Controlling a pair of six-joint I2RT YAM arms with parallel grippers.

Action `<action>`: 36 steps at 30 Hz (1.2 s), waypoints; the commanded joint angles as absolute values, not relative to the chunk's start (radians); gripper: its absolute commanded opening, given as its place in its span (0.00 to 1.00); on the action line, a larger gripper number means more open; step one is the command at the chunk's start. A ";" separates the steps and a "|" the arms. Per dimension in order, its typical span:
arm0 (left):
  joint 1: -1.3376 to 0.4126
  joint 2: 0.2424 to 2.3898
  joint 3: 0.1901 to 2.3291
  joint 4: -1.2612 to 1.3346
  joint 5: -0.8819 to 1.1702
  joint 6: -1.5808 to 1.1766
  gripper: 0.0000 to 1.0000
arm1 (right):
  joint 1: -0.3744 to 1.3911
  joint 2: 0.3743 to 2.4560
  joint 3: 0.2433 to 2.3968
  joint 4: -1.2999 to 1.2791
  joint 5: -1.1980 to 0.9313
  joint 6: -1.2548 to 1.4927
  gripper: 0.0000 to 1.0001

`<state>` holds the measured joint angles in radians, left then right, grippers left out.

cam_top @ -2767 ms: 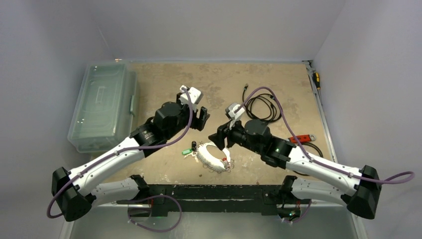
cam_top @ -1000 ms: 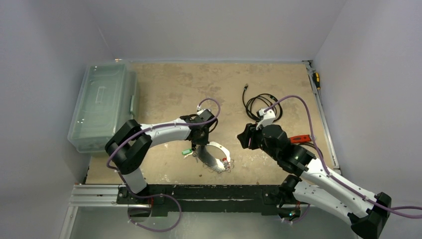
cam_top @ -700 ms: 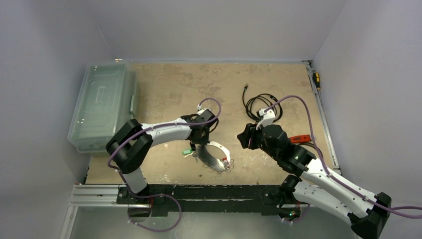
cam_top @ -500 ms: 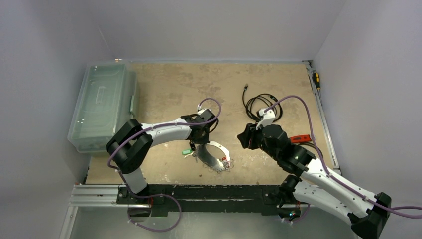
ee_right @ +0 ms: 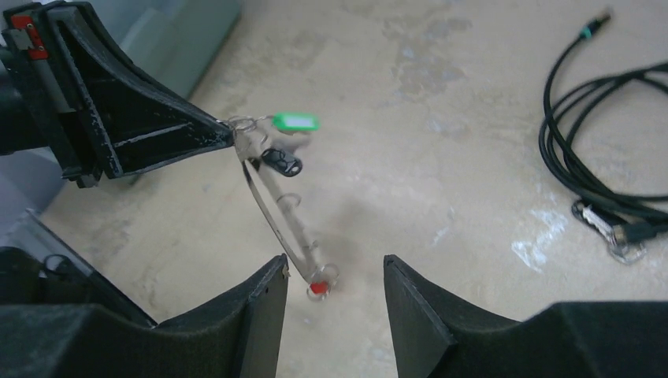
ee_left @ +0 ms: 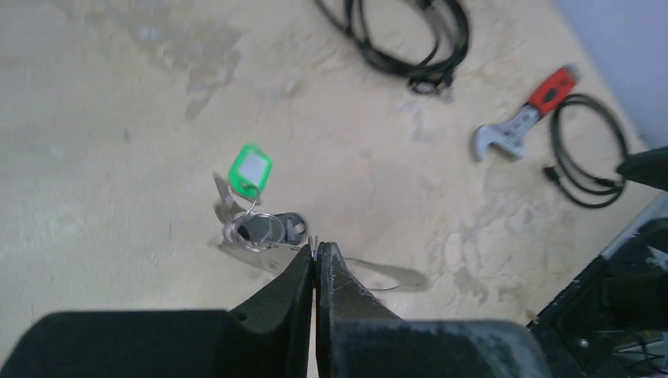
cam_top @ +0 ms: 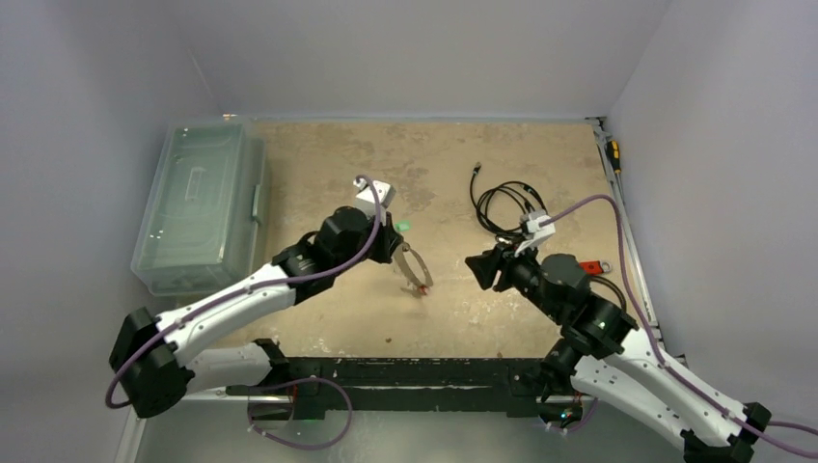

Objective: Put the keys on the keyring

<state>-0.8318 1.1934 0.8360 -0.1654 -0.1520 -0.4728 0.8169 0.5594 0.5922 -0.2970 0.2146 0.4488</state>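
Note:
The keyring [cam_top: 415,270], a pale silver loop, hangs off the table with my left gripper [cam_top: 395,247] shut on its thin rim. In the left wrist view the gripper [ee_left: 316,253] has its jaws pressed together on that rim. The keys dangle along the loop: a green tag [ee_right: 293,121] at the top, a black head [ee_right: 281,163] below it and a red head [ee_right: 317,288] at the low end. My right gripper [cam_top: 477,269] stands open to the right of the loop. In the right wrist view the gripper [ee_right: 335,272] has the red head beyond its fingertips without touching it.
A clear lidded plastic box [cam_top: 198,207] lies at the left edge of the table. A black coiled cable [cam_top: 506,207] sits at the back right. A silver wrench with a red handle [ee_left: 521,120] and a second cable loop [ee_left: 587,153] lie further right. A screwdriver [cam_top: 613,152] rests along the right wall.
My left gripper closed on the keyring's rim, then lifted it and its keys off the table and back toward the middle. The right arm drew back to the right, its jaws still apart.

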 commanded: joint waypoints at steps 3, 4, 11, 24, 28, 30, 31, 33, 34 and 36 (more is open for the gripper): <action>-0.831 1.006 0.750 0.170 0.075 -0.273 0.00 | 0.813 0.418 0.602 -0.102 0.098 0.378 0.54; -0.831 0.983 0.743 0.202 0.112 -0.255 0.00 | 0.813 0.409 0.607 -0.077 0.085 0.366 0.54; -0.832 0.810 0.690 0.386 0.302 -0.131 0.00 | 0.813 0.420 0.651 0.064 -0.075 0.310 0.56; -0.830 0.731 0.639 0.719 0.600 -0.239 0.00 | 0.813 0.625 0.785 0.243 -0.465 0.299 0.50; -0.830 0.745 0.634 0.772 0.668 -0.279 0.00 | 0.813 0.666 0.812 0.280 -0.532 0.314 0.51; -0.831 0.747 0.628 0.797 0.674 -0.292 0.00 | 0.813 0.684 0.828 0.278 -0.556 0.314 0.52; -0.830 0.746 0.625 0.810 0.673 -0.301 0.00 | 0.813 0.691 0.835 0.278 -0.562 0.313 0.53; -0.830 0.746 0.614 0.831 0.664 -0.313 0.00 | 0.814 0.707 0.842 0.277 -0.572 0.316 0.53; -0.831 0.746 0.610 0.836 0.646 -0.314 0.00 | 0.814 0.717 0.848 0.274 -0.581 0.318 0.53; -0.830 0.752 0.610 0.814 0.594 -0.294 0.00 | 0.815 0.735 0.862 0.267 -0.596 0.330 0.53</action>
<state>-0.8318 0.7517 0.6140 0.7280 0.6342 -0.2798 0.8169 0.7074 0.8043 0.2329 -0.5293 0.3141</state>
